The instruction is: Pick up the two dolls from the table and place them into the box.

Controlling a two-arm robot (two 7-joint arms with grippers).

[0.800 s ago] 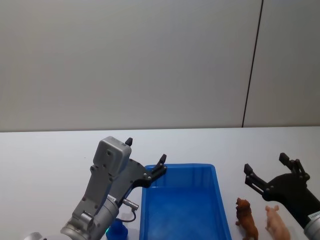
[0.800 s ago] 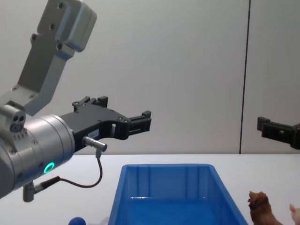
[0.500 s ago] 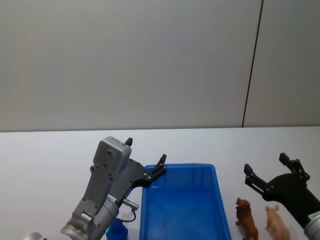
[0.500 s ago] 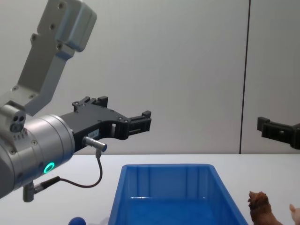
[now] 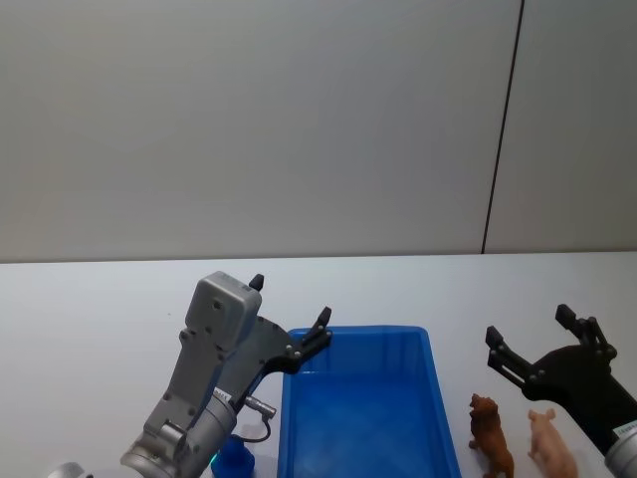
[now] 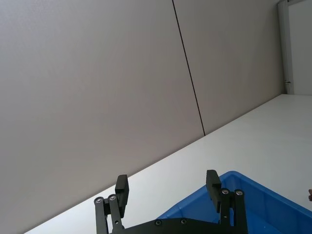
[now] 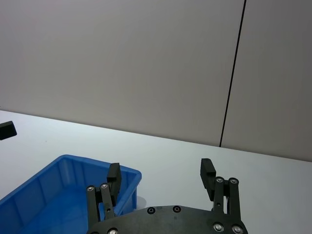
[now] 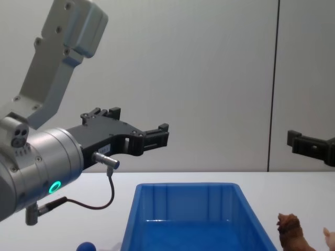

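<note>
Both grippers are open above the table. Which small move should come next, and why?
Probably lower the right gripper toward the brown lion doll. Its jaws stand open and empty, and the lion stands upright on the table close beside it, right of the box, not yet inside. The left gripper hovers open at the box's far left corner.

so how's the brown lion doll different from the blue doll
Look: the brown lion doll is a maned four-legged animal standing on its feet; the blue doll is a solid-blue figure with a rounded top. Place: the lion stands right of the box beside a pink pig; the blue doll sits left of it, partly hidden. Shared: both are on the table, outside the box, unheld; the left pincer and right pincer hang open above.
</note>
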